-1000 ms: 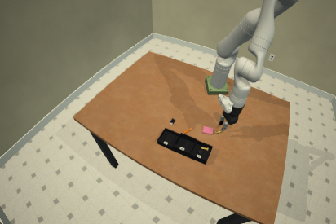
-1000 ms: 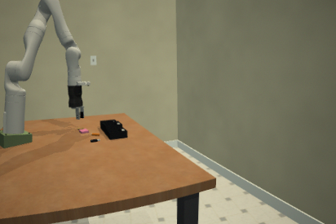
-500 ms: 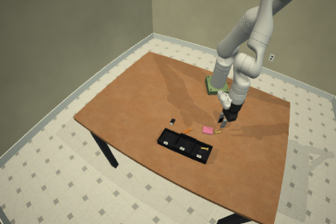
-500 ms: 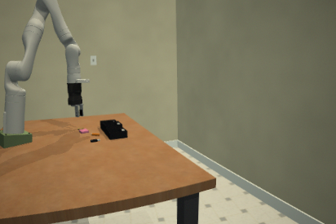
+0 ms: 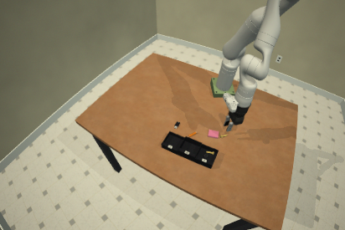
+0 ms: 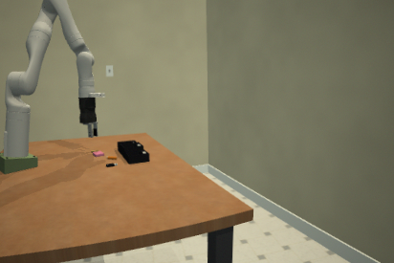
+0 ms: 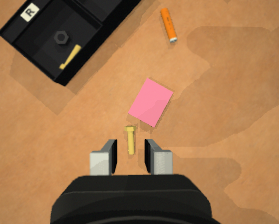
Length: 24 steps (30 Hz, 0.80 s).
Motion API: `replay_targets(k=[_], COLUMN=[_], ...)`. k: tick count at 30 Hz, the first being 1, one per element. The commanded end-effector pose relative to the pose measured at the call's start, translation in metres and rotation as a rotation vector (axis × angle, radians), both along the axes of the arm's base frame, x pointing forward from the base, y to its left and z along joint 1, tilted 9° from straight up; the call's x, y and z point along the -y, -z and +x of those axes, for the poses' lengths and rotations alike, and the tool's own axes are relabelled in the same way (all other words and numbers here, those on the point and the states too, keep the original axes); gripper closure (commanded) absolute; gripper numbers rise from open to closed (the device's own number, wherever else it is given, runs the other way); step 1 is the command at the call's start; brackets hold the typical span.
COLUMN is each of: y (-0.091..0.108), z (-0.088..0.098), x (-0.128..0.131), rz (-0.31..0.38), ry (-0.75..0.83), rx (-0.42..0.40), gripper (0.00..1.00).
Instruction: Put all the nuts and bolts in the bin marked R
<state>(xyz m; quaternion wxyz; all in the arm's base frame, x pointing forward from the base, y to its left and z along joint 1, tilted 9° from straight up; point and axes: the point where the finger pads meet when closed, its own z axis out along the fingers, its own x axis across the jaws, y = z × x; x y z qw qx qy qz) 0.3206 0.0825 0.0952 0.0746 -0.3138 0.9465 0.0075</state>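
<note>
You see the black bin [image 7: 38, 47] marked R at the far left of the wrist view; its end compartment holds a dark hexagonal nut [image 7: 60, 36] and a yellow bolt [image 7: 70, 57]. A second short yellow bolt [image 7: 130, 139] lies on the brown wooden table [image 7: 231, 120] between the fingers of the gripper [image 7: 130, 159], which is released and grasping nothing. A pink flat square [image 7: 151, 101] lies just beyond the bolt.

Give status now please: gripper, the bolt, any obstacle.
Gripper open, holding nothing. Yellow bolt lies on table between the fingers, not gripped. Pink pad lies close ahead. R bin already holds a nut and a bolt.
</note>
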Motion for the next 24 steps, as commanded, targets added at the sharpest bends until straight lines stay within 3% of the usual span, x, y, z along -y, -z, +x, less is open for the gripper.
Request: replay_targets(k=[1, 13, 24], y=[0.000, 0.000, 0.040], z=[0.000, 0.000, 0.004], x=[0.000, 0.001, 0.005], rz=[0.001, 0.001, 0.001], ry=[0.001, 0.001, 0.001], rx=[0.001, 0.001, 0.001], gripper=[0.41, 0.41, 0.41])
